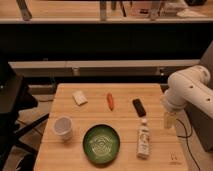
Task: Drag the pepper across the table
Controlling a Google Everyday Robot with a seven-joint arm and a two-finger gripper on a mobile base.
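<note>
Here is the pepper [110, 101], slim and orange-red. It lies lengthwise on the wooden table [60, 157], beyond the green plate [101, 144] and a touch to its right, in the far half of the tabletop. It rests on bare wood, apart from everything else.

Working outward, a small white packet [79, 97] sits beyond the plate and off to its left, about level with the pepper. A black oblong object [139, 107] lies beyond the plate to its right, near the pepper but not touching it.

Closer in, a white cup [63, 127] stands upright just left of the plate, mouth up. Right of the plate is a pale bottle [143, 139], its cap end pointing toward the far side. Whether it stands or lies flat, I cannot tell.

Now the robot. The gripper [169, 120] hangs under the white arm [190, 90], well right of the plate and past the bottle, at the table's right edge. It is well apart from the pepper and holds nothing I can see. Whether it is spread or pressed together, I cannot tell.
</note>
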